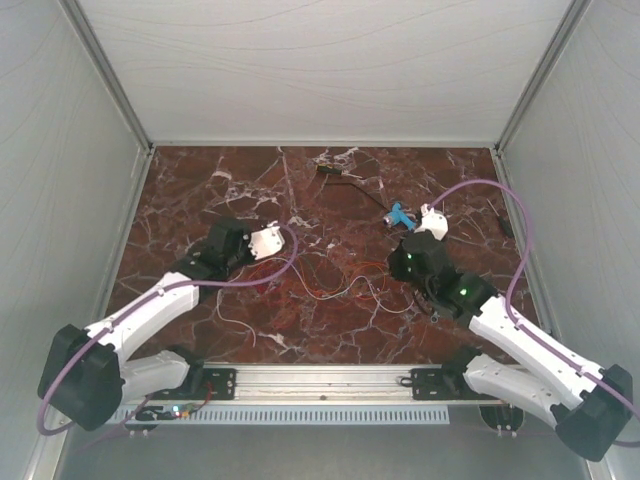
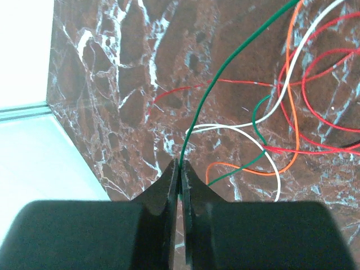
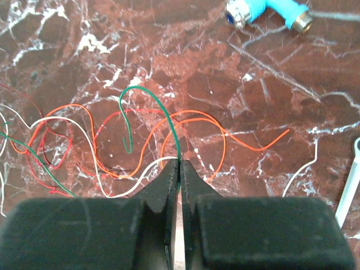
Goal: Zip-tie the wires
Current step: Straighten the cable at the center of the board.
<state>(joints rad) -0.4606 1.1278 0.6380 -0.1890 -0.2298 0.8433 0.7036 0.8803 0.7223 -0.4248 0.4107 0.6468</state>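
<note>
The wires (image 1: 340,290) are a loose tangle of thin red, orange, white and green strands on the marble between the arms. In the left wrist view my left gripper (image 2: 181,164) is shut on a green wire (image 2: 209,95) that runs up and away from the tips. In the right wrist view my right gripper (image 3: 180,163) is shut on another stretch of green wire (image 3: 169,121), and a white strand (image 3: 140,174) ends at the same tips. A thin dark strip (image 1: 366,192) at the back centre may be the zip tie. It does not show in either wrist view.
A blue plastic fitting (image 1: 400,214) lies at the back right, also in the right wrist view (image 3: 264,10). A small olive object (image 1: 328,169) lies at the back. A white stick (image 3: 349,185) and a loose white strand (image 3: 304,169) lie right of my right gripper. Grey walls enclose the table.
</note>
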